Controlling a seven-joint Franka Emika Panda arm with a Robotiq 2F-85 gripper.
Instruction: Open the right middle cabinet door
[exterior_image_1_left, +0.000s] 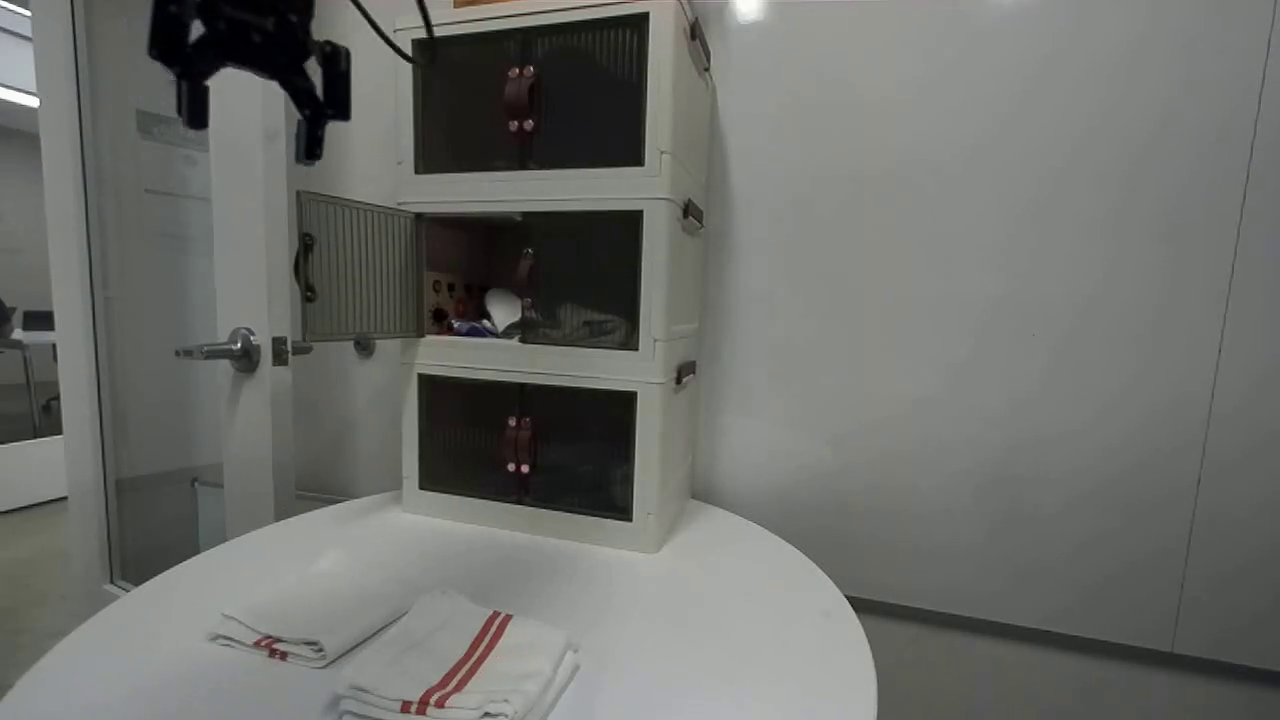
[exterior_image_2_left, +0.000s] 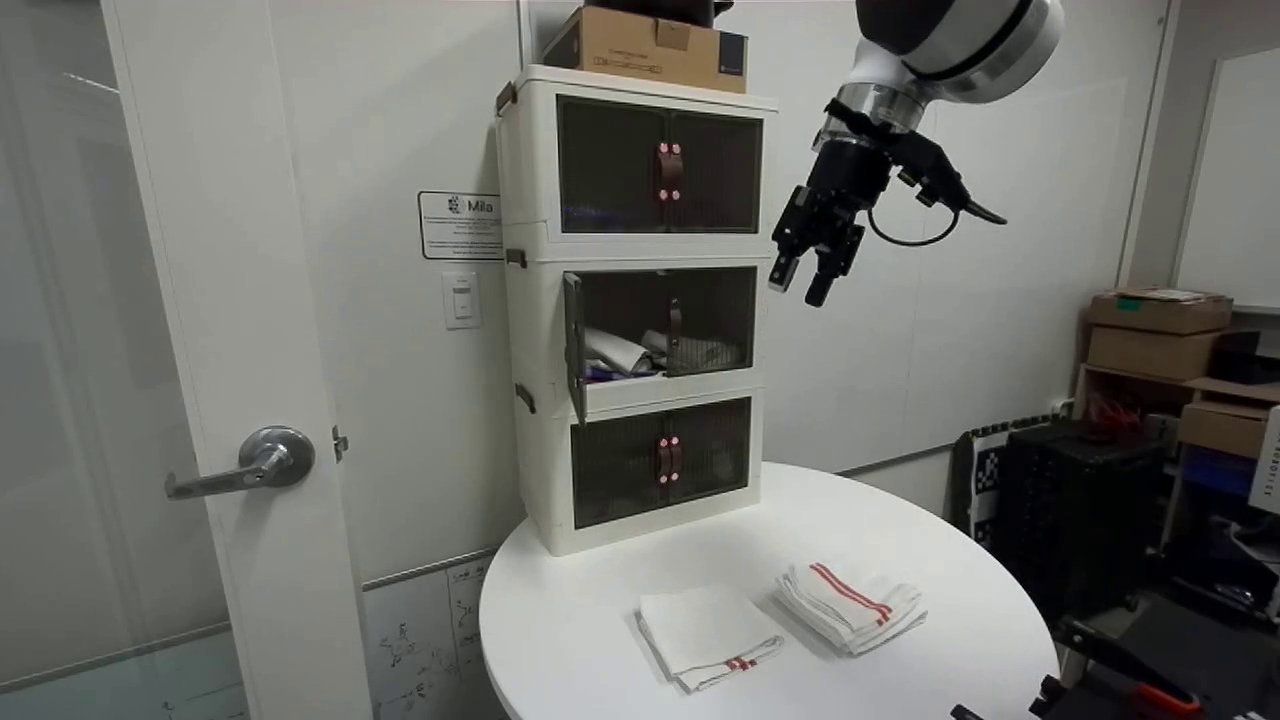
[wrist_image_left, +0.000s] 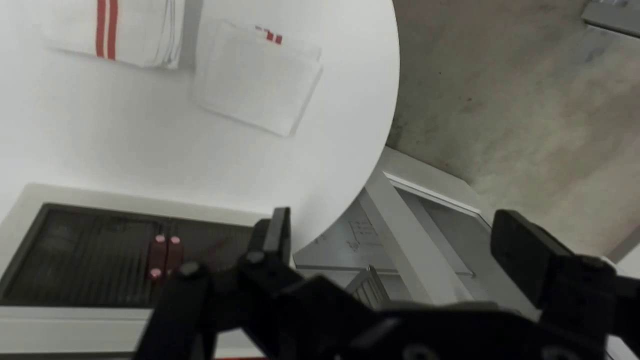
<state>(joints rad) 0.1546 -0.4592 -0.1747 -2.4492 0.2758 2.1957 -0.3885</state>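
Door (exterior_image_1_left: 584, 276), middle right: squarish, dark, see-through, closed.

R mid. door (exterior_image_1_left: 585, 278): dk. L mid. door (exterior_image_1_left: 360, 265): grey, vert. lines. Tabletop (exterior_image_1_left: 730, 640): wht. Fingers (exterior_image_2_left: 822, 286): blk. 1 cloth (exterior_image_1_left: 465, 655): wht, 2 red stripes.

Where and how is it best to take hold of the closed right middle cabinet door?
Probably by its upright handle, coming from the front with the hand closing sideways across it: the handle runs along the left edge of the right door, clear of the left door, which stands open.
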